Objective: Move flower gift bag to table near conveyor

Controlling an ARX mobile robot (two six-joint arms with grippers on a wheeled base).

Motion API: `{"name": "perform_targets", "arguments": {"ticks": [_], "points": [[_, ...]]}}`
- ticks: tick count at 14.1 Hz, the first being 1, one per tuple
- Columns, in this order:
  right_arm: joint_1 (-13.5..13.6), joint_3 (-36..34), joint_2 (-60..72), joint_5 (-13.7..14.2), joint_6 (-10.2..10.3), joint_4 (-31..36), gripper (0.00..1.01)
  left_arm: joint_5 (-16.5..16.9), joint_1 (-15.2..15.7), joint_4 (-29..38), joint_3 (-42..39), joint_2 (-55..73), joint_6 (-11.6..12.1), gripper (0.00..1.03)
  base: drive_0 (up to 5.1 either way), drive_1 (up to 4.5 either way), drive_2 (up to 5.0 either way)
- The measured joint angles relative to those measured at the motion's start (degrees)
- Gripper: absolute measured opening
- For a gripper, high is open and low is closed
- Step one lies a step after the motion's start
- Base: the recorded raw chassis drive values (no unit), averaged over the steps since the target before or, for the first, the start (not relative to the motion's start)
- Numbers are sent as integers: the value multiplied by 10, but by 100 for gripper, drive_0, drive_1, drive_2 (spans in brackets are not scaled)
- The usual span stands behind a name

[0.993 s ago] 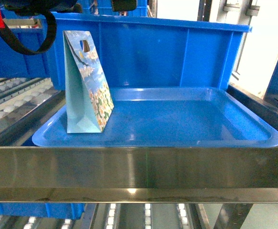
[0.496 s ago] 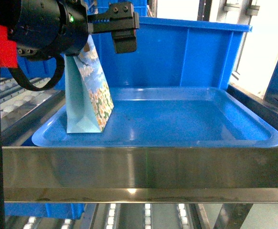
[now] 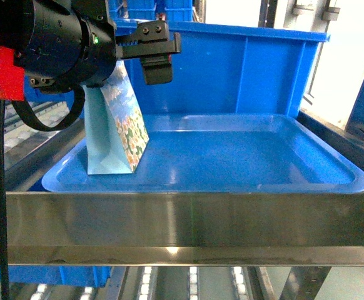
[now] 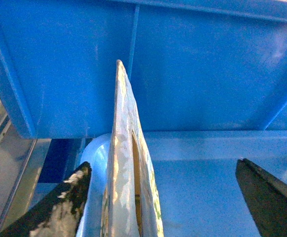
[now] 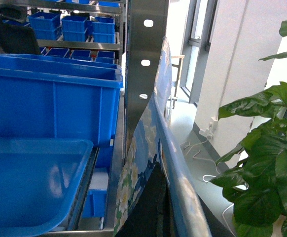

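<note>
Left end effector (image 4: 163,163): spreading wide, its two dark fingers (image 4: 59,207) straddling the bag's top edge without pressing it; the left finger is sitting just beside the paper.
Flower gift bag (image 3: 116,134): standing upright at the left end of the blue tray (image 3: 244,159).
Blue bin (image 3: 232,69): rising right behind the tray.
Conveyor (image 3: 182,225): carrying the tray on its steel frame.
Right end effector (image 5: 148,207): showing dark against a flower-printed sheet (image 5: 158,123); its grip cannot be told.
</note>
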Motion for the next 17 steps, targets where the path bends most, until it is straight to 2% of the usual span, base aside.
{"name": "perform_targets", "arguments": {"ticks": [3, 4, 5, 7, 11, 12, 14, 17], "points": [[0, 0, 0, 0, 0, 0, 2, -7, -1, 1, 0, 0, 0, 60, 0, 0, 0], [0, 0, 0, 0, 0, 0, 2, -10, -1, 1, -1, 0, -1, 39, 0, 0, 0], [0, 0, 0, 0, 0, 0, 2, -21, -1, 5, -6, 0, -1, 5, 0, 0, 0], [0, 0, 0, 0, 0, 0, 2, -24, 0, 28, -20, -11, 8, 3, 0, 0, 0], [0, 0, 0, 0, 0, 0, 2, -9, 19, 96, -48, -101, 52, 3, 0, 0, 0], [0, 0, 0, 0, 0, 0, 2, -7, 34, 118, -64, -138, 63, 3, 0, 0, 0], [0, 0, 0, 0, 0, 0, 2, -10, 91, 152, -163, -248, 91, 3, 0, 0, 0], [0, 0, 0, 0, 0, 0, 2, -10, 135, 136, -243, -346, 106, 3, 0, 0, 0]]}}
